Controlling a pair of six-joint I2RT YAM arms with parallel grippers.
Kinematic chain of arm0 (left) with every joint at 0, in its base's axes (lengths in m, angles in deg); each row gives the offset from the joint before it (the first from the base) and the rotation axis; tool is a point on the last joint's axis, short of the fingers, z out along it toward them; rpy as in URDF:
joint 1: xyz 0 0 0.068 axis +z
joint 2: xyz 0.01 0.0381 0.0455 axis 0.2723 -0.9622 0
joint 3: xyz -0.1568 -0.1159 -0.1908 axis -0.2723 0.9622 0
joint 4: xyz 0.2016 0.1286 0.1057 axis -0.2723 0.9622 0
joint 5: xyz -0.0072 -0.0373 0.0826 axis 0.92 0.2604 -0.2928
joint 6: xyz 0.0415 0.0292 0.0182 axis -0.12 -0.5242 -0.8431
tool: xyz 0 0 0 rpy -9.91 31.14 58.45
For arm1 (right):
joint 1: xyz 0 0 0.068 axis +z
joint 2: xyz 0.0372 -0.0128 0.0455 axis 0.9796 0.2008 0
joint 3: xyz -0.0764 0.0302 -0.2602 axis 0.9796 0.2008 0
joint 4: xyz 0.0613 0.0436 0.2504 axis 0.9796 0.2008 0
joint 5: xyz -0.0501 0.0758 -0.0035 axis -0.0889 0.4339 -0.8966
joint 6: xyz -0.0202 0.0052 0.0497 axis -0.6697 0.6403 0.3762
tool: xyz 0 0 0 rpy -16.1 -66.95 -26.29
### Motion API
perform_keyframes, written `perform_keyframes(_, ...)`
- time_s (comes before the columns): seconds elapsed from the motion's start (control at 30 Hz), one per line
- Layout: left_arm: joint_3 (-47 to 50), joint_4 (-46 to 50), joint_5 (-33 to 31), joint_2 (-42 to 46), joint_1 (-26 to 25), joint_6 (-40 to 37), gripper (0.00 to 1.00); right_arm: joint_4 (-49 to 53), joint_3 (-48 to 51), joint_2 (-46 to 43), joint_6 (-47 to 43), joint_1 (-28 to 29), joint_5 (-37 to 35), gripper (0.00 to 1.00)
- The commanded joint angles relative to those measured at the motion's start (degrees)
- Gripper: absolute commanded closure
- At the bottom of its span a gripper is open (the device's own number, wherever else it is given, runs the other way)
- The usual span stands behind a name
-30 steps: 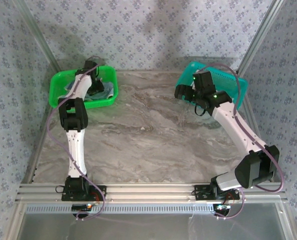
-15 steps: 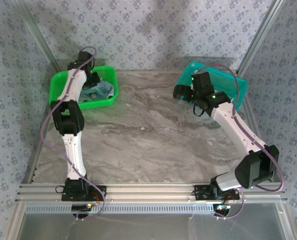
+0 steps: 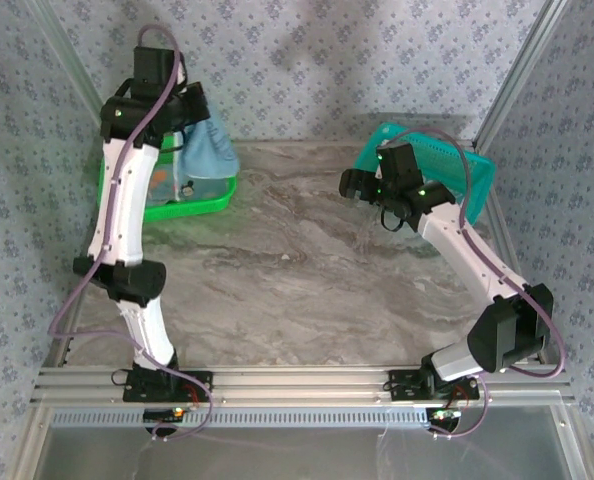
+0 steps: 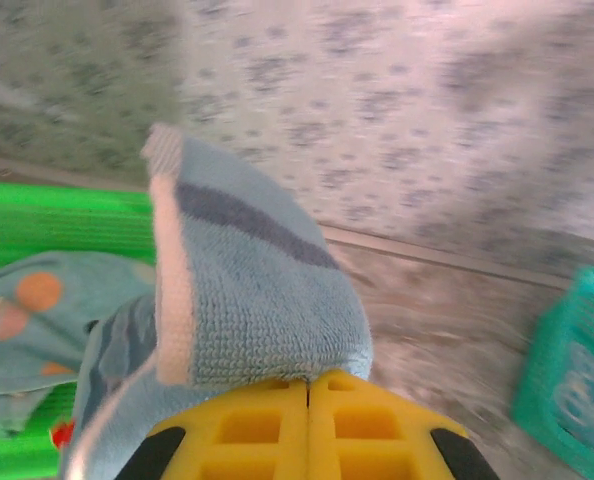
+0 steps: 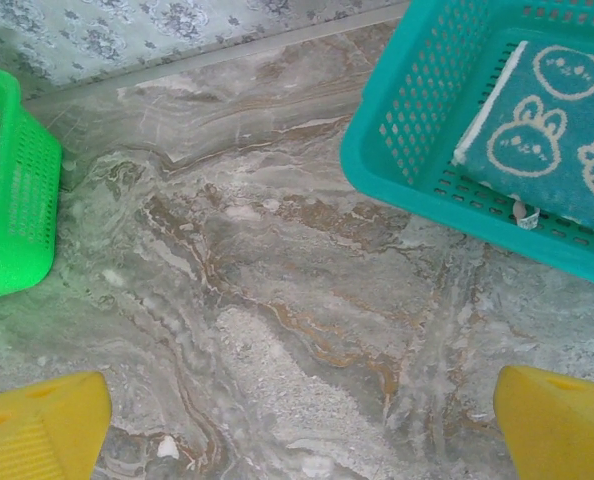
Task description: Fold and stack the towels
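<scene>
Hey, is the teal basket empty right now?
No, a teal towel printed with white rabbit outlines lies inside the teal basket.

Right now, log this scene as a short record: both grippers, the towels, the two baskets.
left gripper: shut on a light blue towel, raised above the green basket
held towel: hangs loose from the fingers, unfolded
right gripper: open, empty, over the table beside the teal basket
green basket: holds at least one crumpled towel
teal basket: holds a flat teal towel
</scene>
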Motion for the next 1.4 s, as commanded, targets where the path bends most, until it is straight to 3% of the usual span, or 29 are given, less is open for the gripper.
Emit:
perform_keyframes(0.0, -0.71, 1.22, -1.34, 4.12, -6.7, 1.46, 1.0, -1.02, 0.11, -0.9, 0.08, -0.61, 1.7, 0.0)
perform_keyframes(0.13, 5.25, -0.66, -1.5, 6.42, -15.42, 4.17, 1.0, -1.62, 2.13, -2.74, 0.26, -1.96, 2.42, 0.0)
perform_keyframes(0.23, 18.18, -6.05, -3.89, 10.05, -20.92, 5.66, 1.0, -2.15, 4.1, -4.24, 0.26, -3.07, 3.13, 0.0)
perform_keyframes(0.43, 54.09, -23.58, 0.11, 20.71, -22.07, 14.12, 1.0, -1.62, 7.11, -6.16, 0.13, -3.81, 3.35, 0.0)
perform_keyframes(0.53, 67.43, -27.27, -0.24, 23.67, -18.96, 14.06, 0.99, -1.89, 8.65, -6.51, -0.21, -3.39, 3.42, 0.0)
perform_keyframes(0.63, 76.06, -29.01, 2.69, 24.23, -11.91, 11.75, 0.84, -1.69, 10.49, -6.41, -0.01, -1.84, 3.54, 0.0)
perform_keyframes(0.73, 80.43, -29.95, 7.15, 22.93, -5.18, 9.38, 0.44, -1.96, 11.27, -5.85, -0.36, 0.24, 3.31, 0.0)
perform_keyframes(0.87, 81.43, -28.25, 6.86, 23.16, -4.26, 9.16, 0.39, -2.85, 12.04, -3.47, -1.12, 3.21, 4.82, 0.01)
perform_keyframes(0.97, 84.32, -28.74, 6.99, 25.84, -5.52, 12.08, 0.39, -3.88, 12.54, -1.33, -1.83, 5.0, 7.4, 0.09)
perform_keyframes(1.13, 91.57, -29.79, 5.46, 31.92, -11.86, 19.24, 0.42, -6.46, 12.73, 4.71, -3.47, 9.06, 12.95, 0.43)
perform_keyframes(1.2, 94.58, -30.62, 4.86, 33.74, -14.45, 22.2, 0.42, -7.5, 12.39, 7.45, -3.6, 10.18, 15.12, 0.52)
perform_keyframes(1.37, 99.99, -31.47, 2.83, 36.16, -17.59, 26.6, 0.43, -9.9, 12.59, 13.98, 0.88, 11.29, 20.39, 0.55)
